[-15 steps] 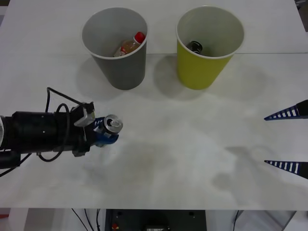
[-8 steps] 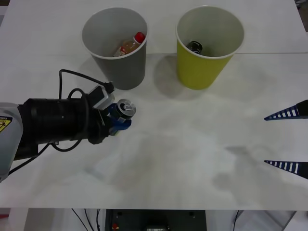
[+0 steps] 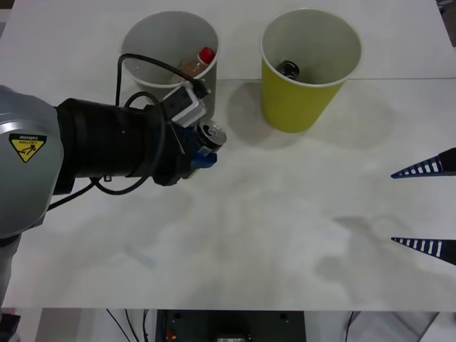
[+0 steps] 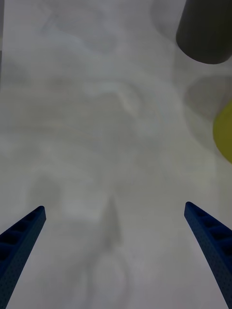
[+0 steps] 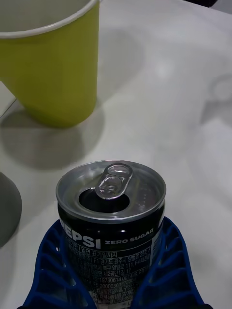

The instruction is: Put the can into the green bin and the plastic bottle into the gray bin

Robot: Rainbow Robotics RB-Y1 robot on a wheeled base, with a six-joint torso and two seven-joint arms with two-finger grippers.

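Observation:
My left gripper (image 3: 202, 151) is shut on the can (image 3: 211, 135), a short black-sided can with a shiny silver pull-tab top. It hangs above the table just in front of the gray bin (image 3: 152, 41) and left of the green bin (image 3: 299, 100). In the left wrist view the can (image 5: 111, 203) stands upright between the blue fingers (image 5: 50, 263), with the green bin (image 5: 58, 77) beyond it. The plastic bottle (image 3: 200, 62), red-capped, lies inside the gray bin. My right gripper (image 3: 426, 208) waits open at the right edge of the table.
A darker can (image 3: 288, 68) lies inside the green bin. The left arm's black forearm and cable cover part of the gray bin's front. The right wrist view shows bare white table, the gray bin (image 4: 205, 29) and a sliver of the green bin (image 4: 224, 130).
My left arm has carried the can up and to the right, from the table's left side to just in front of the gray bin. The right arm has not moved.

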